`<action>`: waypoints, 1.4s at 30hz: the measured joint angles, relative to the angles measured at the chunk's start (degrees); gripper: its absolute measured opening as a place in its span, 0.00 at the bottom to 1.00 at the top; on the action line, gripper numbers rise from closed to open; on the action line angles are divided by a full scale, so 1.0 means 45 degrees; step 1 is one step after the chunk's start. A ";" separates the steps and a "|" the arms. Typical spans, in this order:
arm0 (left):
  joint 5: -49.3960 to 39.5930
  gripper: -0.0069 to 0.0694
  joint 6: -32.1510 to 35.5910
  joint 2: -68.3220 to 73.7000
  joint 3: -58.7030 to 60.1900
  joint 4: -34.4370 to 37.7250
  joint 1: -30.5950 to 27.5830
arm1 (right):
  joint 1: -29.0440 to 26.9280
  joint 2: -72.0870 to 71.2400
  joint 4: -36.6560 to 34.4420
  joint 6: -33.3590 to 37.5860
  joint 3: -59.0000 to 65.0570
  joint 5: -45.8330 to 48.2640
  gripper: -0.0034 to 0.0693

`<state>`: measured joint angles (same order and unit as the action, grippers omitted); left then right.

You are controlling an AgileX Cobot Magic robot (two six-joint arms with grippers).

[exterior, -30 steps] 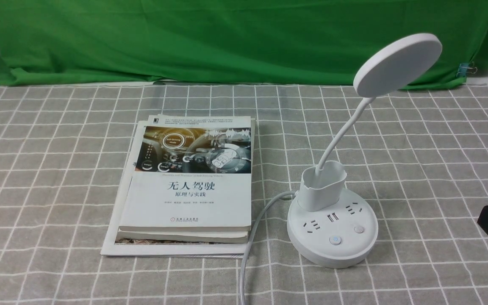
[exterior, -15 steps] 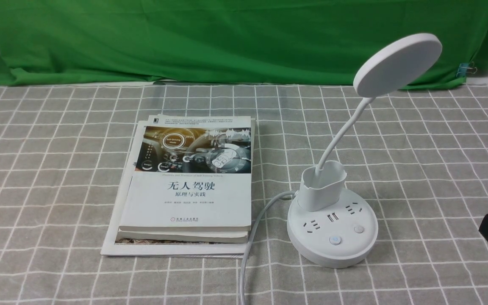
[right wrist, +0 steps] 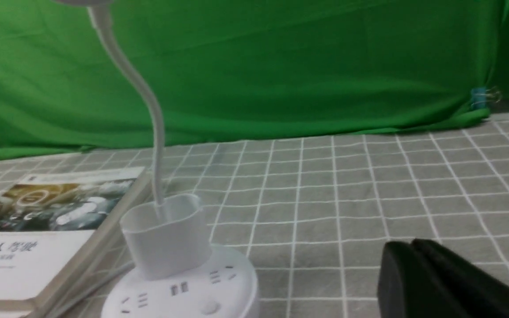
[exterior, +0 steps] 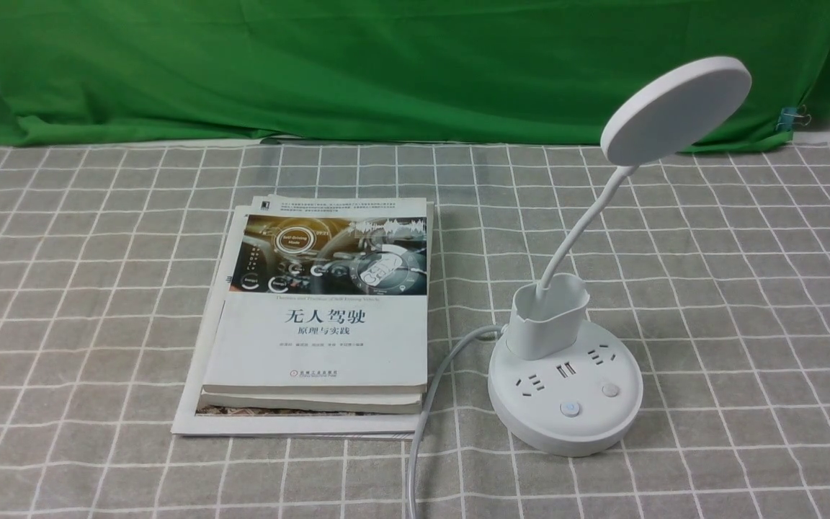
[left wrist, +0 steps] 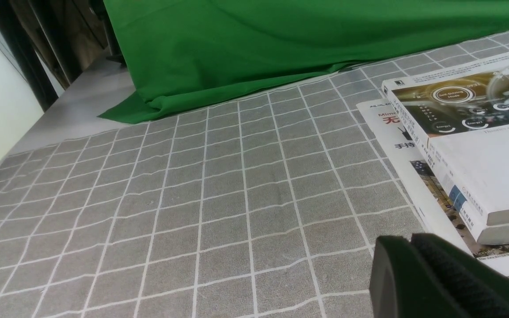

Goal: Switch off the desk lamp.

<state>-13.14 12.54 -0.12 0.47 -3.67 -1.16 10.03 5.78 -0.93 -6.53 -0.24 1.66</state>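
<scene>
The smooth white desk lamp point(exterior: 566, 386), with flat disc head, bendy neck and round base, stands on the grid-patterned cloth point(exterior: 746, 324), right of the stacked paperback books point(exterior: 321, 346). The left gripper's point(left wrist: 413, 238) dark jaws are closed; the right gripper's point(right wrist: 409, 244) jaws look closed, empty.

Tabletop test setup, green cloth backdrop point(exterior: 415, 68).

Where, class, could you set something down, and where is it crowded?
Bare table lies left of the books and right of the lamp. Between them it is crowded: the cable runs through that narrow gap.
</scene>
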 joint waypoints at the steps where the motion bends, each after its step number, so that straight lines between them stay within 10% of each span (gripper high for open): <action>1: 0.0000 0.12 0.0000 0.0000 0.0000 0.0000 0.0000 | -0.0228 -0.0277 -0.0018 0.0000 0.0096 0.0046 0.11; 30: 0.0013 0.12 0.0001 0.0000 0.0000 0.0000 0.0000 | -0.1193 -0.0962 -0.0440 -0.0542 0.0141 0.4728 0.11; 42: 0.0013 0.12 0.0001 0.0000 0.0000 0.0000 0.0000 | -0.1193 -0.0892 -0.0431 0.1059 0.0141 0.3299 0.26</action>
<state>-13.08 12.54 -0.12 0.47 -3.67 -1.16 4.66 1.77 -2.87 -1.76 0.39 16.50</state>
